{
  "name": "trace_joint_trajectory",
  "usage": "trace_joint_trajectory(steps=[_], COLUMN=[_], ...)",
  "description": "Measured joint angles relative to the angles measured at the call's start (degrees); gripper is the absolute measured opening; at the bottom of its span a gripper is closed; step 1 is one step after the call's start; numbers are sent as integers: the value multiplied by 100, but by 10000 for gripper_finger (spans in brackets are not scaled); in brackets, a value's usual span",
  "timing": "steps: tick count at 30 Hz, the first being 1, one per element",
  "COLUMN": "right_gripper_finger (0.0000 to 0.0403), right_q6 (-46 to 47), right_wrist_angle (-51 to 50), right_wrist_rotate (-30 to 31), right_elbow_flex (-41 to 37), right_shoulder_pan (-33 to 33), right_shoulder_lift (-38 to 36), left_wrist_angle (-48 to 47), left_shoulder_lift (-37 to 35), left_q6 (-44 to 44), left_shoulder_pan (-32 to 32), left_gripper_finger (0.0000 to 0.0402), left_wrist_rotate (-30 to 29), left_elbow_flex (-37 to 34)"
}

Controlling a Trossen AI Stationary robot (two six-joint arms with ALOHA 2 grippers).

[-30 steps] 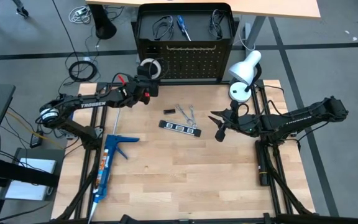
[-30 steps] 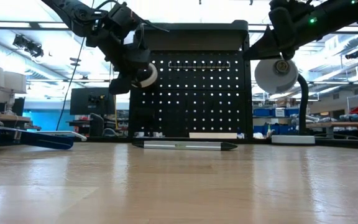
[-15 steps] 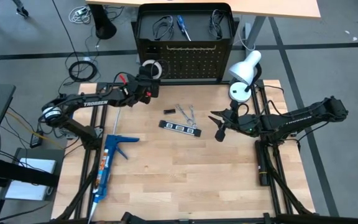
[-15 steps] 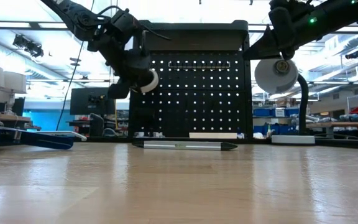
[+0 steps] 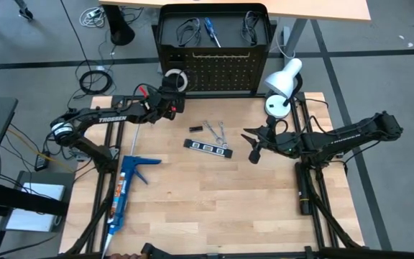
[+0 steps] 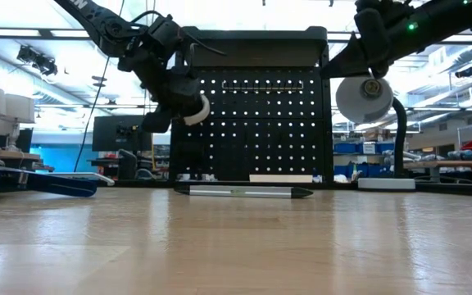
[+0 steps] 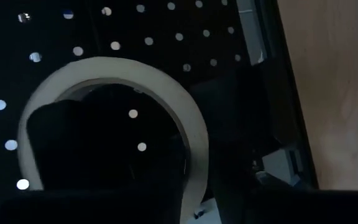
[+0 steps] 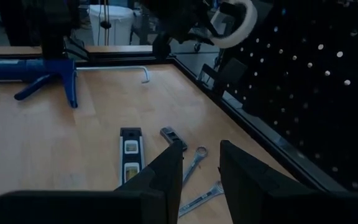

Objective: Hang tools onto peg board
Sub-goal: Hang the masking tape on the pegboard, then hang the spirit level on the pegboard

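hidden: left pincer (image 7: 135,180) fingertips, behind tape ring (image 7: 185,118) | peg unseen

You're in a robotics lab or workshop: open ceiling with strip lights (image 6: 35,33), monitors (image 6: 117,131) and cluttered benches at nine o'clock, shelving (image 6: 457,152) at three, cables (image 5: 92,79) coiled on grey floor.

Wooden table (image 5: 214,208) — wrenches (image 5: 216,132), level (image 5: 208,147), caulk gun (image 5: 124,188).

The peg board (image 5: 214,72) stands at the surface's (image 5: 214,208) far edge, tape ring (image 5: 176,78) against its left side. Wrenches (image 5: 216,131) and strip (image 5: 208,147) lie mid-surface; lamp (image 5: 282,86) at the board's right.
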Motion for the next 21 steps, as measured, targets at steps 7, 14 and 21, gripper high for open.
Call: trace_joint_trajectory(steps=[7,14,21], right_gripper_finger=[111,111,111], right_q6=[0,0,0], right_wrist_angle=[-4,-6,-98], right_wrist_rotate=[2,2,2], right_elbow_flex=[0,0,0], right_shoulder_pan=[0,0,0], right_shoulder_lift=[0,-2,-2], left_wrist_angle=[-163,-282,-1034], left_shoulder_lift=[0,-2,-4], left_q6=[-232,-644,-1461], left_shoulder_pan=[-36,-287,-976], left_gripper_finger=[117,121,122], left_wrist_rotate=[-126,-675,-666], left_elbow_flex=[0,0,0])
